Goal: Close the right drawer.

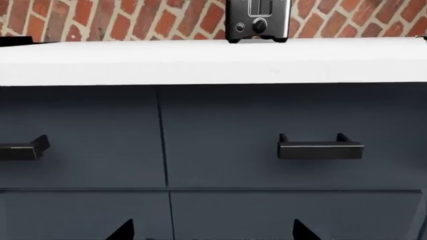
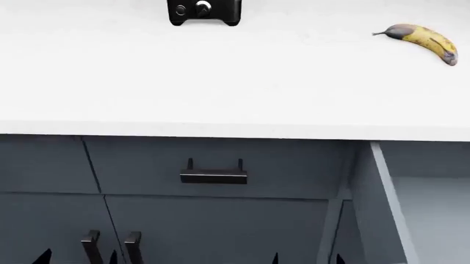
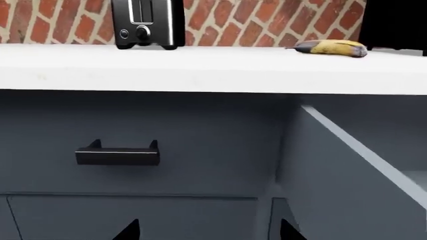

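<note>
While open: right drawer juts out, right of toaster.
Handling: rigid; push its front (unseen).
Claws: left claw, right claw both spread, empty.

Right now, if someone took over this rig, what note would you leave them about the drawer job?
Left gripper: jaws open, holding nothing, facing closed drawer fronts.
Right gripper: jaws open, holding nothing, just left of the open drawer.
The right drawer stands pulled out under the counter; its front and handle are out of view.
Done: nothing yet, no contact.
Left: bring an arm to the drawer front and push it shut.
</note>
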You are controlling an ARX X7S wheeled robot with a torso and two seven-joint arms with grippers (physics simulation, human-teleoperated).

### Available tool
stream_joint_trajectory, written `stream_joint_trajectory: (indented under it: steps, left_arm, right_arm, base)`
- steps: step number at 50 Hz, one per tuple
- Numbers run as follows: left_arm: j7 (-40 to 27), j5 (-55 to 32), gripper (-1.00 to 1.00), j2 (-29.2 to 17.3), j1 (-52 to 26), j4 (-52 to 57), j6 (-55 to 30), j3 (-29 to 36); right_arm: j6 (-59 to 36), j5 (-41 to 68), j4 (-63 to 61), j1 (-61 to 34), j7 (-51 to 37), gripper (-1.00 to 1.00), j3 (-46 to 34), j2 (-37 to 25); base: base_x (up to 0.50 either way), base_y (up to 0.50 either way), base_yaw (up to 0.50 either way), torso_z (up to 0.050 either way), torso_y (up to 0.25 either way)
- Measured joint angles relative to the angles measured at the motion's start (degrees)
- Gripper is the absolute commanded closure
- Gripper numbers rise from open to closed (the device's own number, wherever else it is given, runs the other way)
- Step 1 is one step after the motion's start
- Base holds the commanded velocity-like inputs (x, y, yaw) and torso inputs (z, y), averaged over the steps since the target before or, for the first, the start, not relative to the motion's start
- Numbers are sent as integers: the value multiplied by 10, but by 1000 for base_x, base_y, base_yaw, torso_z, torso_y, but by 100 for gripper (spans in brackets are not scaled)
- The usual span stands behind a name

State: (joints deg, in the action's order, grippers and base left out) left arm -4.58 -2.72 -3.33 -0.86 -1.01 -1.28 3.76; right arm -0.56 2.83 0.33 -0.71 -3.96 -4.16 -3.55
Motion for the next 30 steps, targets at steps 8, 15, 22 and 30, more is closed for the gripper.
stream_joint_trajectory:
  steps: [8, 15, 22, 30]
  left_arm:
    - [-8, -5, -100, -6, -2, -1, -3, 8]
    - [-13, -9, -100, -12, -2, -1, -4, 15]
    - [-19, -15, -100, -16, -3, -2, -5, 20]
    - [-24, -21, -100, -24, -3, -2, -5, 24]
  right_arm:
    - [3, 6, 1, 0, -4, -100, -9, -6]
    - [6, 9, 1, 0, -10, -100, -16, -11]
    - [8, 10, 2, 0, -17, -100, -23, -15]
    - [4, 10, 2, -2, -26, -100, -31, -19]
  base:
    - [0, 500, 0, 0, 0]
    - [0, 500, 0, 0, 0]
    - [0, 500, 0, 0, 0]
    - [0, 398, 0, 0, 0]
